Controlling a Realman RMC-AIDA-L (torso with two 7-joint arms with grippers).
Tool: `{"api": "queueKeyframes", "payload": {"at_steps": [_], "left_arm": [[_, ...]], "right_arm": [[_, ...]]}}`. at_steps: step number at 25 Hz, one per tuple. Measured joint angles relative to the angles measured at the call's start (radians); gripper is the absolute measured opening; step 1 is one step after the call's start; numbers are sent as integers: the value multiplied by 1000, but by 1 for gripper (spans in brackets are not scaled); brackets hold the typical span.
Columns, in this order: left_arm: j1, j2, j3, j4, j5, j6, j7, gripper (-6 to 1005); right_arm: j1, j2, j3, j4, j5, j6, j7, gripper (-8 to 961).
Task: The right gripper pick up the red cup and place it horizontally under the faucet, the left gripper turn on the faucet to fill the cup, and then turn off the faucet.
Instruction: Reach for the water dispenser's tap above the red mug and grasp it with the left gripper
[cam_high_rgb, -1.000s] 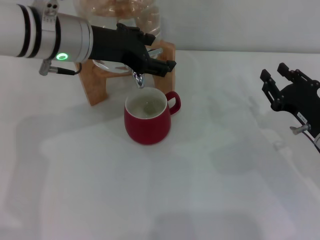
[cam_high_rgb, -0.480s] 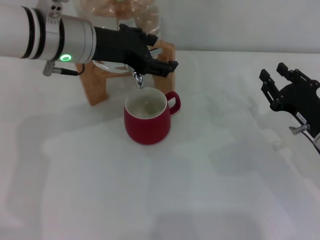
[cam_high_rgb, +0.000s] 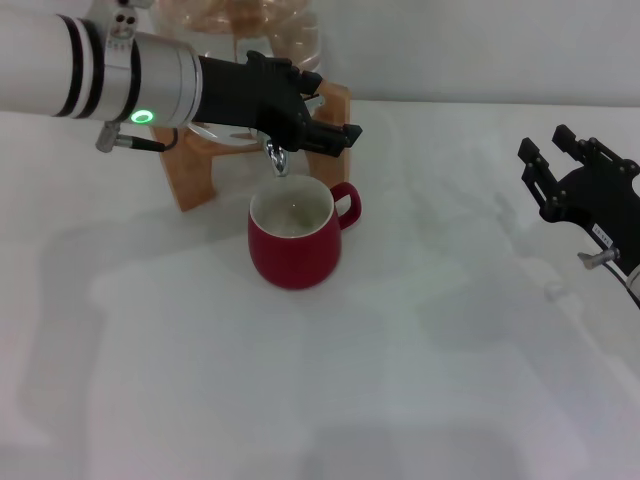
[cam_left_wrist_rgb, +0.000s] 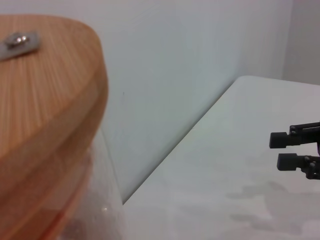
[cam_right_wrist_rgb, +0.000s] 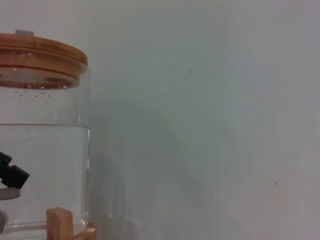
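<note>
White table (cam_high_rgb: 420, 380), red cup (cam_high_rgb: 294, 238) upright under faucet (cam_high_rgb: 277, 157)

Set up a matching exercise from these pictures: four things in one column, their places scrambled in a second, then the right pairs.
Things:
1. red cup
2. left gripper
3. right gripper
4. water jar

Places:
A. off at the table's right edge
B. at the faucet
C. on the wooden stand
D. upright under the spout

Pairs: 1-D, 2-B, 3-A, 4-C
</note>
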Motion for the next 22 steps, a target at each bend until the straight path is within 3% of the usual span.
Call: {"api": "queueKeyframes", "payload": {"at_steps": [22], "left_arm": [[-19, -1, 0, -42, -13, 13, 31, 875]], "right_arm": [[-3, 0, -1, 0, 1, -8, 0, 425]]}}
